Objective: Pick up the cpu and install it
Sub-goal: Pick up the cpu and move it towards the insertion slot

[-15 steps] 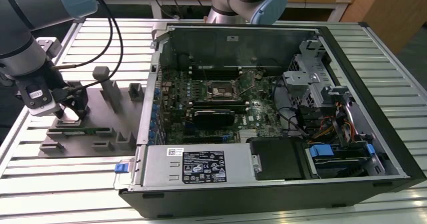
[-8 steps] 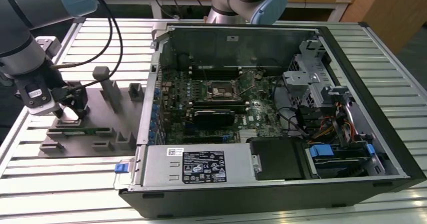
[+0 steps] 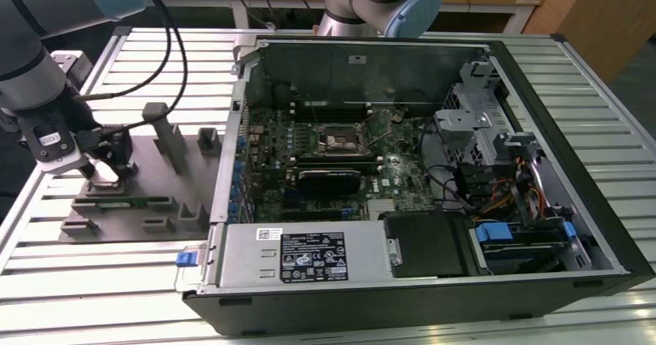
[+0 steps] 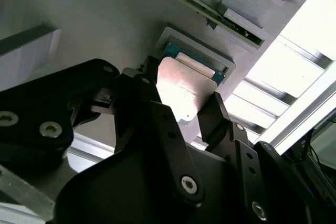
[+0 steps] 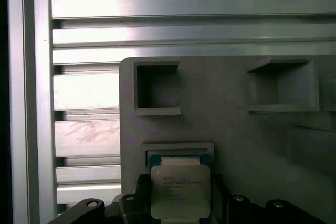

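The cpu (image 5: 180, 190) is a flat silver-topped chip with a thin green rim, lying in a square nest of the grey fixture plate (image 3: 164, 177) at the exterior view's left. My gripper (image 3: 107, 177) is down on that nest. In the second wrist view its black fingers (image 4: 149, 90) press against two opposite edges of the cpu (image 4: 184, 85), so the gripper (image 4: 182, 94) is shut on it. I cannot tell whether the chip has left the nest. The motherboard socket (image 3: 339, 139) lies open inside the computer case.
The open computer case (image 3: 410, 283) takes up the exterior view's middle and right, with cables and a drive cage along its right side. Grey upright blocks (image 3: 164, 134) and a green strip part (image 3: 123, 202) stand on the fixture plate near the gripper. A second arm's base (image 3: 385, 3) is behind the case.
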